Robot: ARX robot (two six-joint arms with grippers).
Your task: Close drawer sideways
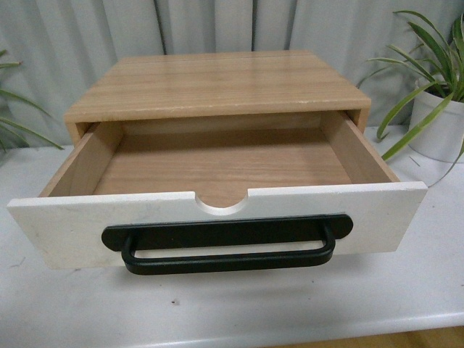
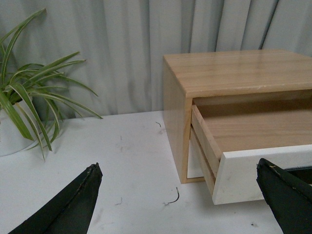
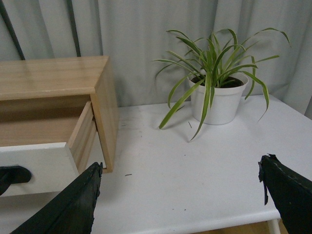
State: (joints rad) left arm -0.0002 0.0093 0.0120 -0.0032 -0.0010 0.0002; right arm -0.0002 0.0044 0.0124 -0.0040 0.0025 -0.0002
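Observation:
The drawer (image 1: 217, 217) stands pulled far out of a light wood cabinet (image 1: 217, 83). Its white front panel carries a long black bar handle (image 1: 228, 246) and a semicircular notch in the top edge; the wood inside is empty. Neither gripper shows in the front view. My left gripper (image 2: 178, 195) is open, off the drawer's left end (image 2: 243, 175), above the white table. My right gripper (image 3: 180, 195) is open, off the drawer's right end (image 3: 39, 163), above the table. A plain white drawer front (image 2: 195, 161) shows below the open drawer.
A white table (image 1: 239, 312) bears the cabinet. A potted spider plant in a white pot (image 3: 217, 100) stands to the cabinet's right, another plant (image 2: 29, 107) to its left. Grey curtains (image 1: 87, 36) hang behind. The table's front edge (image 1: 406, 330) is close.

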